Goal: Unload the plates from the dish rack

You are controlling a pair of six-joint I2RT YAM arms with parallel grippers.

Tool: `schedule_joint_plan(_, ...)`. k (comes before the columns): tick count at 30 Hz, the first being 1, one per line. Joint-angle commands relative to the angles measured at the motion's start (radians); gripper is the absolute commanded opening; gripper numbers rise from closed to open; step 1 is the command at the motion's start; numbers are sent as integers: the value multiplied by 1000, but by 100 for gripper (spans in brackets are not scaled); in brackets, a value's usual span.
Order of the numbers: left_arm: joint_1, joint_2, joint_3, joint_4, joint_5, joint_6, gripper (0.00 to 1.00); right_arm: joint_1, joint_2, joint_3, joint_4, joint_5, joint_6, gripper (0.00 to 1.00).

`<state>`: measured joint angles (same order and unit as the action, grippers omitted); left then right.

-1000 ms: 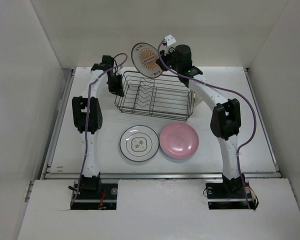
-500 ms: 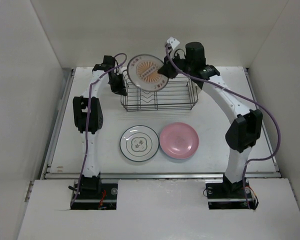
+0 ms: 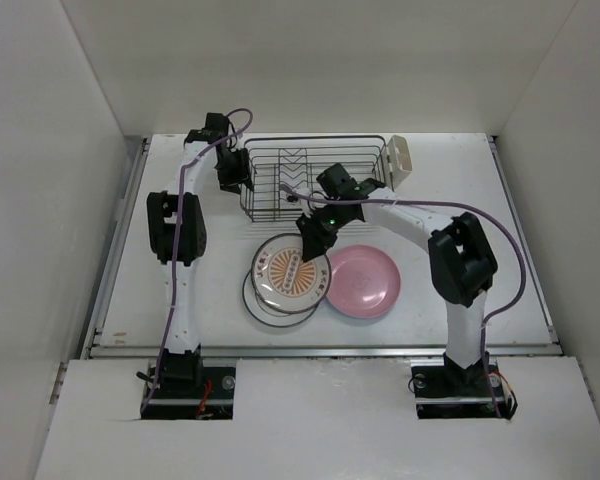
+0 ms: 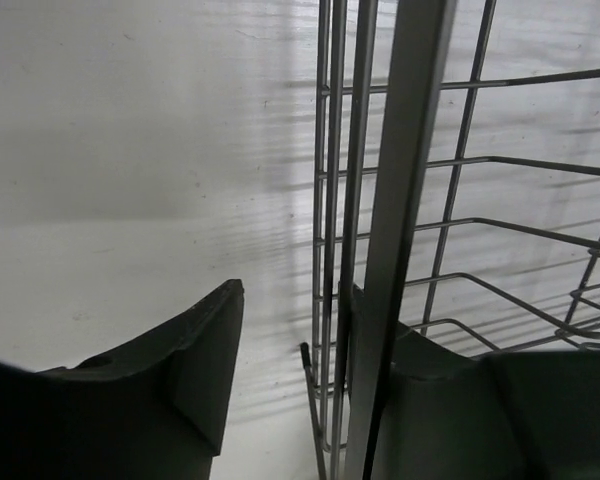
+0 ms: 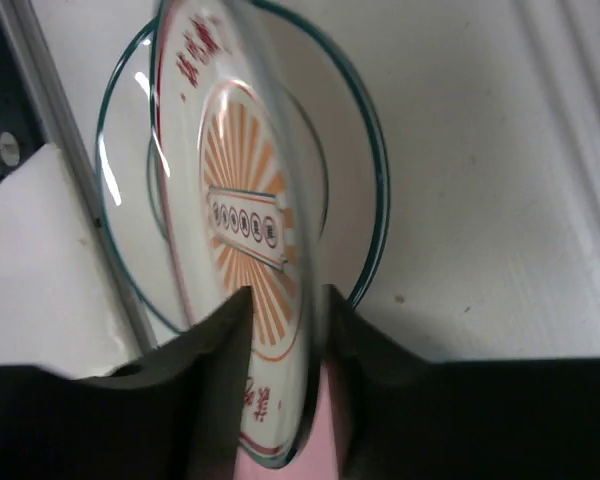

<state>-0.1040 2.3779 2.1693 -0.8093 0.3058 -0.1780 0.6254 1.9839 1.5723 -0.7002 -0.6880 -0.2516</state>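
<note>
Right fingers (image 5: 205,350) lay the orange plate (image 5: 240,200) down, tight or loose I cannot tell; left fingers (image 4: 195,350) gape at the rack (image 4: 410,150). Next, let go.

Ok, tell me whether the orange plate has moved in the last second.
Yes. The orange plate came from above the rack's far side down to its near side, and is now left of the pink plate, over the teal-rimmed plate.
</note>
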Motion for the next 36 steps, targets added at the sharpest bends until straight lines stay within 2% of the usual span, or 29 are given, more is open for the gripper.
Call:
schedule_joint_plan(1,-29,-62,26,-37,-97,87,41,8,36,92,24,34,-3,43)
schedule_joint_plan(2,-40,-81,26,-48,-112,106,43,8,45,103,24,68,-3,66)
schedule_joint_plan(3,-62,-92,17,-48,-128,124,47,19,58,117,24,79,-3,98)
schedule_joint_plan(4,-71,-101,17,-48,-158,138,49,19,58,117,12,88,-3,100)
schedule_joint_plan(7,-92,-132,-8,-48,-183,158,55,43,44,130,2,110,-14,100)
schedule_joint_plan(13,-33,-160,-8,-57,-133,80,58,63,-74,72,22,143,6,100)
schedule_joint_plan(15,-33,-180,-8,-57,-132,80,58,63,-132,46,79,179,43,100)
schedule_joint_plan(18,-22,-242,-28,-67,-161,106,58,63,-282,-18,184,370,167,100)
schedule_joint_plan(19,-22,-261,-38,-67,-175,118,59,54,-321,-43,203,528,202,100)
schedule_joint_plan(22,-11,-347,-49,-67,-210,118,63,28,-456,-54,214,865,351,100)
schedule_joint_plan(23,3,-391,-61,-67,-220,118,64,11,-514,-54,194,1130,383,100)
schedule_joint_plan(25,35,-439,-91,-67,-258,118,69,-10,-577,-86,173,1382,409,100)
schedule_joint_plan(26,50,-463,-104,-67,-279,118,72,-38,-609,-131,173,1611,423,100)
schedule_joint_plan(30,139,-612,-215,-56,-411,55,87,-116,-839,-275,211,1983,434,100)
schedule_joint_plan(34,214,-736,-329,-28,-551,8,98,-139,-1050,-391,267,2010,443,100)
schedule_joint_plan(35,225,-764,-362,-13,-577,8,100,-139,-1088,-406,268,1980,443,100)
schedule_joint_plan(36,225,-792,-434,22,-635,8,100,-139,-1149,-431,278,1879,431,100)
